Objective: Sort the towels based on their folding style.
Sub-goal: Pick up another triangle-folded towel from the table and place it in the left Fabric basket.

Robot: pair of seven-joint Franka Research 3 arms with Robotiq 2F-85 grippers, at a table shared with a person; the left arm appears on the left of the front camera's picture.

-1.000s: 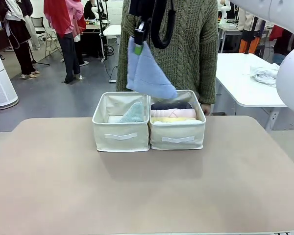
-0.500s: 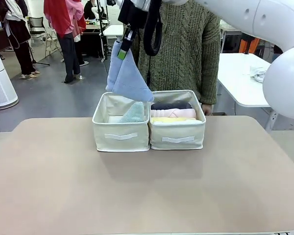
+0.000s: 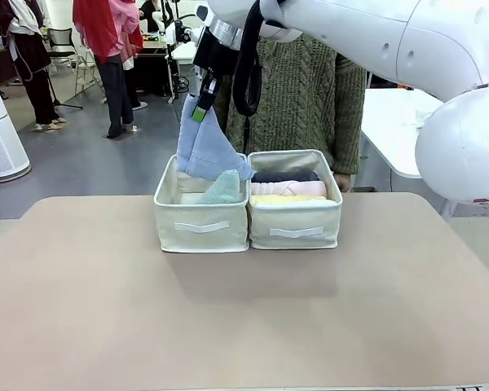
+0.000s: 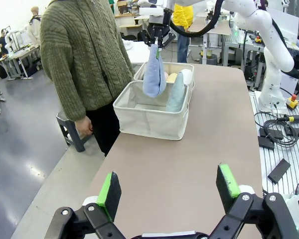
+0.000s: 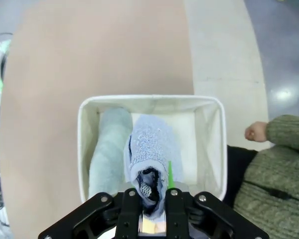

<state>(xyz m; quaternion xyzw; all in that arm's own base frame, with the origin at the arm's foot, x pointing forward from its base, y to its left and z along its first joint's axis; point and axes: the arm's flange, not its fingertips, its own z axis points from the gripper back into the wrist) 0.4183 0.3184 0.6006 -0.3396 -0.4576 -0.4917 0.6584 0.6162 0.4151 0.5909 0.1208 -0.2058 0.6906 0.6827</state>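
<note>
While the left gripper (image 4: 168, 194) sits near the table (image 3: 228, 318) edge, jaws spread wide and holding nothing, the right gripper (image 3: 202, 104) is clamped on the periwinkle cone towel (image 3: 205, 145), hanging into the left bin (image 3: 200, 224) beside the pale teal cone towel (image 3: 222, 189). Rolled towels (image 3: 289, 188) fill the right bin (image 3: 296, 226).

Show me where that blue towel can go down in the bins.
Free: the left bin floor between the teal towel and its far wall, under the blue towel held by the right end effector. Crowded: the right bin, packed with rolled towels.
</note>
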